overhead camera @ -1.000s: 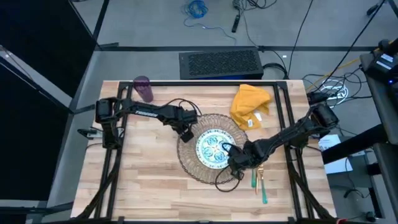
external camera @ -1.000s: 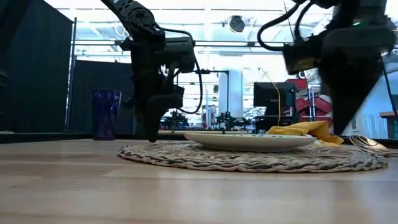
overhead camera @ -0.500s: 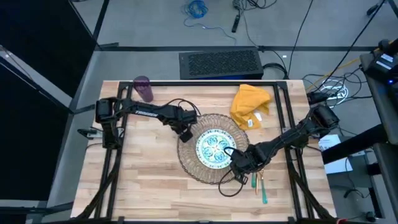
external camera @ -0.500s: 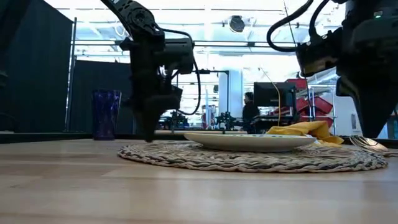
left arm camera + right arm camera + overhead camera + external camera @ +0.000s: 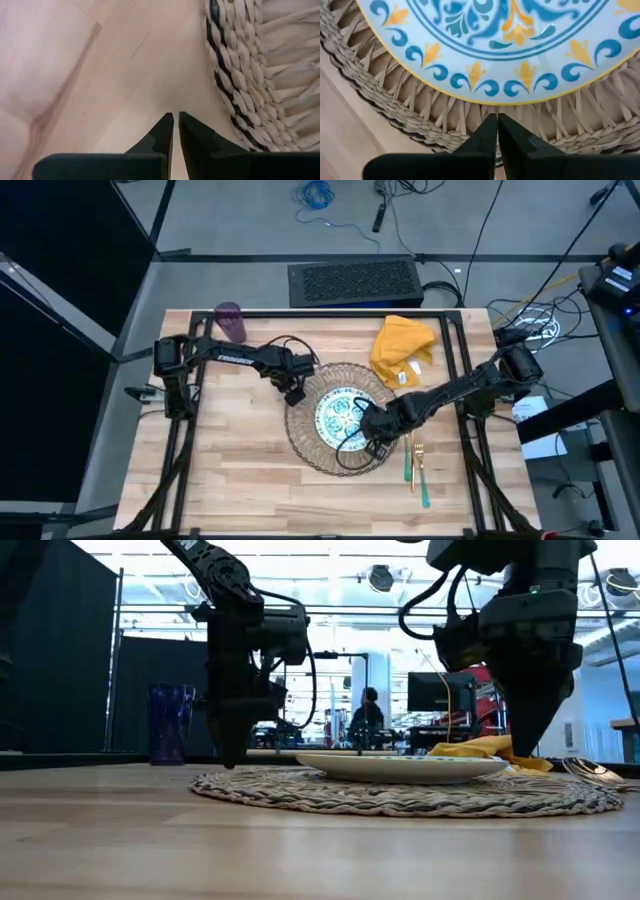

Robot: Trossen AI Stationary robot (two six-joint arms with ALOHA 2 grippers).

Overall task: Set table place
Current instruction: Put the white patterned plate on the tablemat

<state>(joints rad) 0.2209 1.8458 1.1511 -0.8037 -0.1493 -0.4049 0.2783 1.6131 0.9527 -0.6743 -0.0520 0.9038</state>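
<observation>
The right gripper [image 5: 368, 423] was pinched shut on nothing, poised above the woven mat [image 5: 300, 442] at the 4 o'clock rim of the plate [image 5: 343, 416]. The left gripper [image 5: 294, 394], also shut and empty, hung over bare table [image 5: 240, 470] just off the mat's 10 o'clock edge. Half a second earlier the right gripper sat farther out, nearer the fork [image 5: 419, 462]; it had shifted inward toward the plate.
</observation>
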